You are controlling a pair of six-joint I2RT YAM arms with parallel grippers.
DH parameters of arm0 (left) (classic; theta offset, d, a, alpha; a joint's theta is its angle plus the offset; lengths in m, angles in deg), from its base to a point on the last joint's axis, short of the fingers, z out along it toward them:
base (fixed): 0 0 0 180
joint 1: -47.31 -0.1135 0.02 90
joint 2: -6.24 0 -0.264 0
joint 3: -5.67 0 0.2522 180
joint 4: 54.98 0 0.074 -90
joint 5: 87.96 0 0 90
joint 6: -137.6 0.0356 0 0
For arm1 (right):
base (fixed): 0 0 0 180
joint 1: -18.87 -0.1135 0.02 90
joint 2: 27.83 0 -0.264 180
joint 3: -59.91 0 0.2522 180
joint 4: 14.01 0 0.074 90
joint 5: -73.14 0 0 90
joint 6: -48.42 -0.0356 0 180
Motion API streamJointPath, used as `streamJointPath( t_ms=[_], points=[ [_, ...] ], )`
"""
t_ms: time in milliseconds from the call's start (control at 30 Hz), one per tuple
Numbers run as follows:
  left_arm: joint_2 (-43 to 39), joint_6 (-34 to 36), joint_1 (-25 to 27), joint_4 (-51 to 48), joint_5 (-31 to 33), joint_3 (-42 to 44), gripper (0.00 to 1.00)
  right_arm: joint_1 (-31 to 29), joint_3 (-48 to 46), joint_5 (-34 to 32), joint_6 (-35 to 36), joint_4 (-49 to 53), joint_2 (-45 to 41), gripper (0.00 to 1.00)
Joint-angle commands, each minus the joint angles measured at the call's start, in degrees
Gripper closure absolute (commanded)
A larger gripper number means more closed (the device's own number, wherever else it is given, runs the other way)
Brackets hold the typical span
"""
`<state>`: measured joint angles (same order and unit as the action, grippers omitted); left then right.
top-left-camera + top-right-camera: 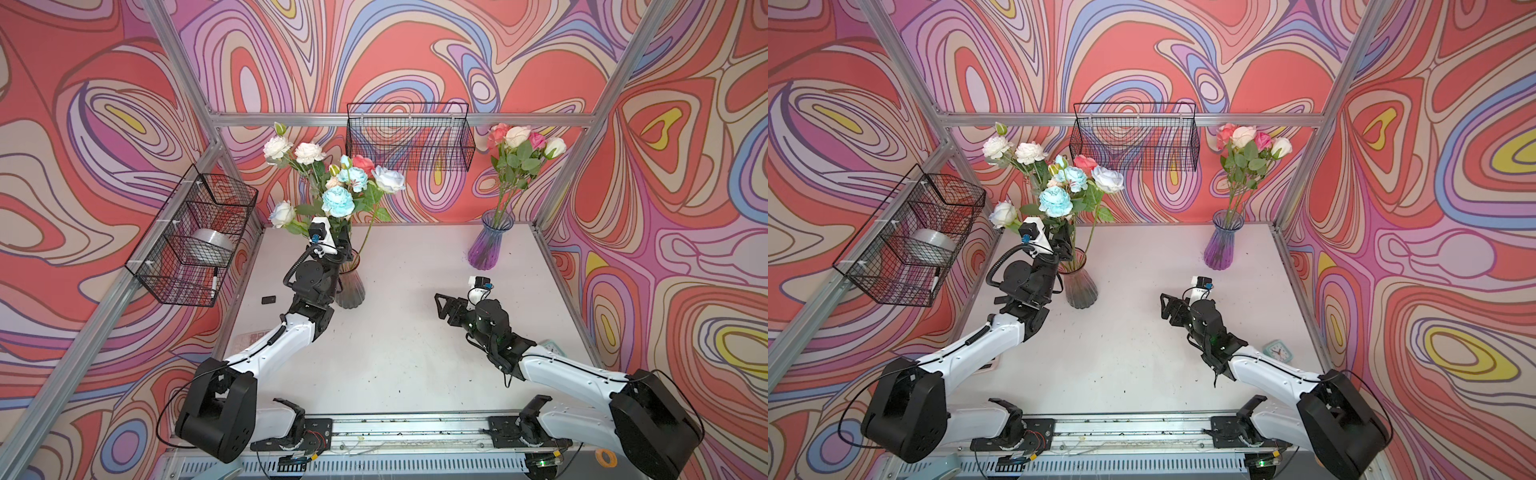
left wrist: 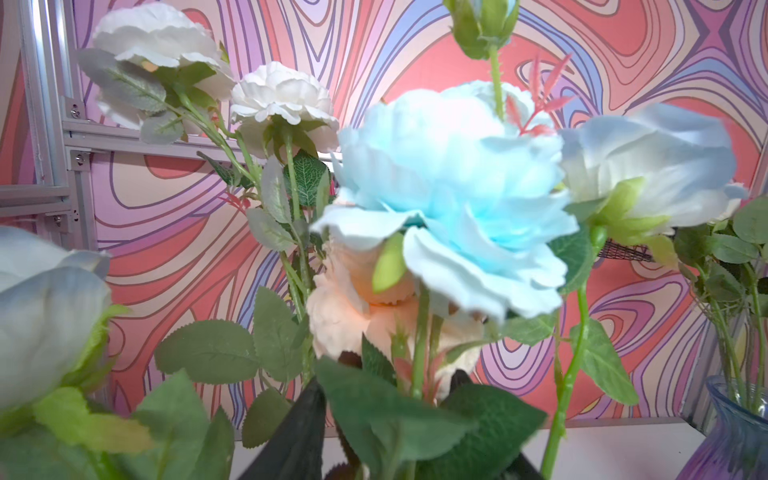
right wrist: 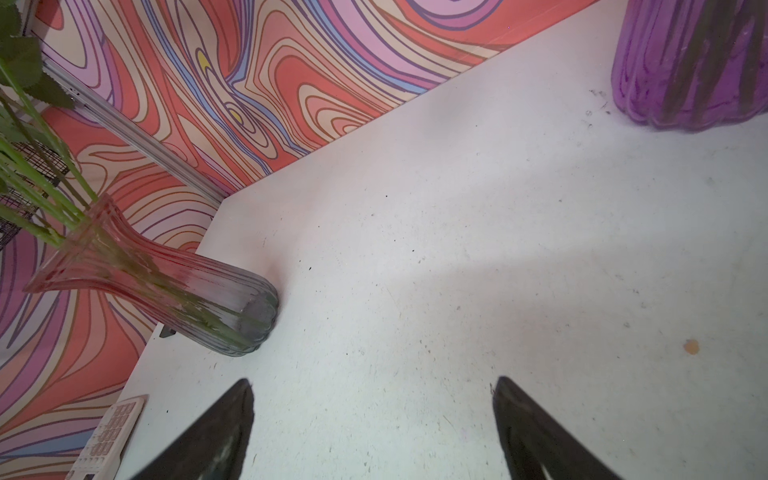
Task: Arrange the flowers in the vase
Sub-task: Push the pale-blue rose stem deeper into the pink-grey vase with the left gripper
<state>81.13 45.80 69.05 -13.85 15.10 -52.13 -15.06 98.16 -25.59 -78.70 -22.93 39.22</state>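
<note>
Left gripper [image 2: 389, 376]: jaws parted, loose around green stems just above mouth of smoky glass vase [image 1: 351, 286]. Blue, white, coral flowers [image 1: 338, 199] stand in that vase, back left of table [image 1: 395, 332]. Right gripper [image 3: 374, 381]: jaws spread wide, holding nothing, over table. Pink-white bunch [image 1: 523, 143] stands in purple vase [image 1: 488, 245], back right.

Swirly pink-and-coral walls [image 1: 415, 50] box in a white tabletop [image 1: 395, 332]. An aluminium frame [image 1: 291, 118] carries black wire baskets [image 1: 409, 137].
</note>
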Motion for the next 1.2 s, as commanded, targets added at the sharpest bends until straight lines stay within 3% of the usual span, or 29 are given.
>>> streamJointPath(
  t_ms=[0,133,300,433,533,600,700,867,1033,1167],
  points=[
    [-3.37,-2.47,-0.28,-0.65,-1.26,0.0,0.51,0.05,-0.05,-0.01,0.39,-0.35,0.28,0.07],
    [-7.79,-4.74,-0.21,-2.64,-1.11,1.9,0.38,0.07,-0.18,0.05,0.36,-0.61,0.36,0.07],
    [-14.14,-6.54,-0.27,-12.53,-3.17,2.19,0.27,0.09,-0.07,0.54,0.39,-1.12,0.62,0.07],
    [-18.97,-7.24,-0.21,-19.28,-2.44,3.51,0.27,0.06,0.21,0.95,0.39,-1.28,0.78,0.07],
    [-22.87,-7.07,-0.21,-20.62,-1.46,5.39,0.34,0.05,0.07,1.06,0.33,-1.54,0.81,0.07],
    [-24.94,-6.75,-0.25,-22.5,-0.17,4.79,0.45,0.07,0.09,1.28,0.21,-1.66,0.89,0.07],
    [-26.06,-6.08,-0.2,-30.04,-0.23,0.52,0.45,0.04,0.29,1.6,0.24,-1.66,0.98,0.07],
    [-22.76,-5.72,-0.21,-38.24,-3.91,-4.06,0.38,0.09,0.18,1.55,0.12,-2.02,1.33,0.09],
    [-16.34,-4.58,-0.43,-45.23,-10.56,-9.21,0.39,0.11,0.16,1.93,0.27,-1.49,1.03,0.11],
    [-11.03,-3.03,-1.33,-57.57,-13.26,-17.68,0.44,0.08,0.39,1.44,1.19,-0.19,-0.25,0.12]
  ],
)
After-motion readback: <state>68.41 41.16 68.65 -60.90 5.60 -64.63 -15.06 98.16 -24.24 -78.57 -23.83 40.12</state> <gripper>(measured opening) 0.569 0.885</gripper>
